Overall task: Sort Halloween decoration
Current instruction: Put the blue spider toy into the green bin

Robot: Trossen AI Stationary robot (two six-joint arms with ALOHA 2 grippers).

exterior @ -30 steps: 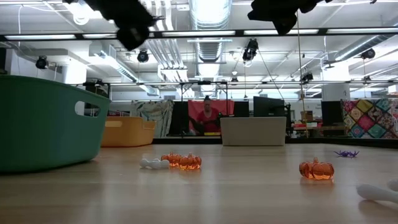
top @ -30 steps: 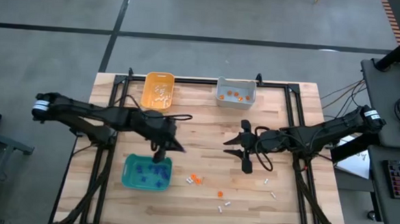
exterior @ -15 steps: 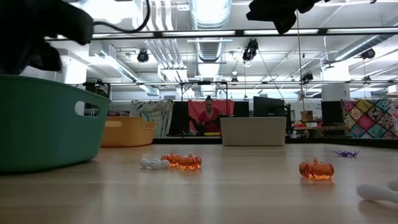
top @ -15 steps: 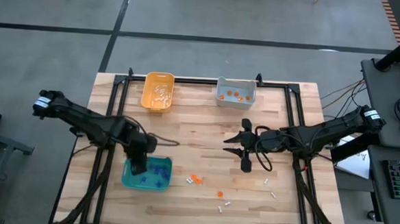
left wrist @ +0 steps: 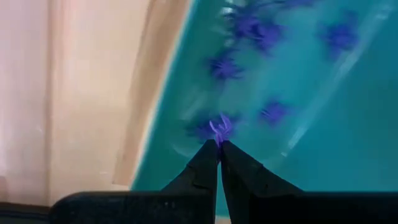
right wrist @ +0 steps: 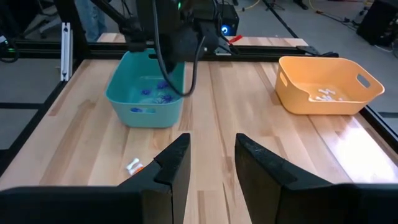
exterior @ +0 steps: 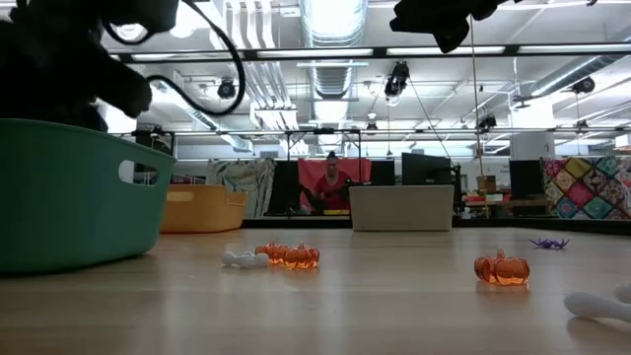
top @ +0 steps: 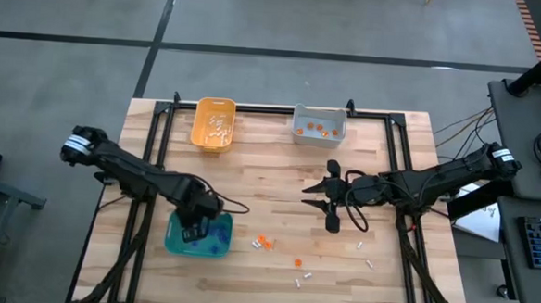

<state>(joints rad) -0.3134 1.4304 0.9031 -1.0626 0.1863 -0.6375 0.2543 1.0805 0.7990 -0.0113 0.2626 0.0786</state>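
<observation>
My left gripper (top: 192,231) points down into the teal bin (top: 212,246) at the table's near left and is shut on a purple spiky trinket (left wrist: 220,129). Several more purple trinkets (left wrist: 249,28) lie on the bin's floor. Orange roundish trinkets (top: 262,242) and small white ones (top: 307,277) lie loose on the wood right of the bin. In the low view orange ones (exterior: 286,254), a white one (exterior: 244,259) and a purple one (exterior: 548,243) rest on the table. My right gripper (top: 316,197) hangs open above the table's middle right, holding nothing. My left gripper pinches the purple spiky trinket between its two fingertips (left wrist: 208,155), with the trinket's spikes (left wrist: 222,124) sticking out past the tips. The fingers come from above, pointing down into the teal bin. Whether the trinket touches the bin's floor, I cannot tell.
An orange-yellow bin (top: 213,123) with white trinkets and a grey bin (top: 319,124) with orange ones stand along the far edge. Bare wood lies between the bins and the loose trinkets. A person in red (exterior: 330,185) sits in the room behind the table.
My left gripper has gone from above the bin's far right corner toward the table's near and left edges and down into the teal bin. It has tipped from a shallow slant to pointing almost straight down. My right arm has kept still.
</observation>
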